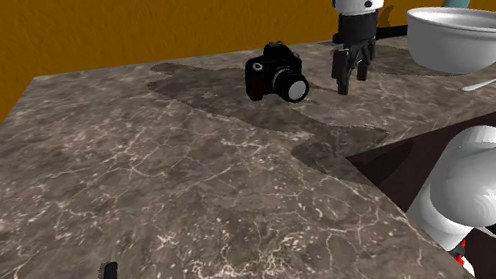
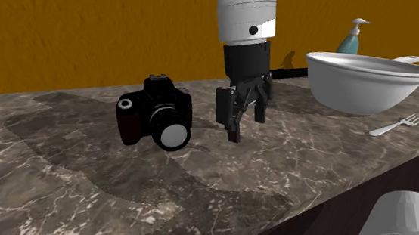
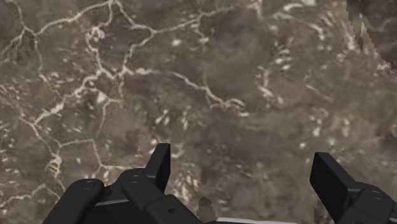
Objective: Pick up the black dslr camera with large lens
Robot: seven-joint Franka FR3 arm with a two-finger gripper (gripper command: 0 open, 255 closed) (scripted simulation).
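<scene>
One black DSLR camera [image 1: 275, 73] sits upright on the dark marbled surface [image 1: 141, 180]. Just beside it, towards the bowl, the one gripper [image 2: 244, 119] hangs with fingers spread, holding nothing. Beyond it are one white bowl [image 1: 463, 35], one fork [image 1: 495, 80] and one soap dispenser [image 2: 350, 38]

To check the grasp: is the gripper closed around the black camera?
No, the open gripper hangs beside the camera, clearly apart from it.
</scene>
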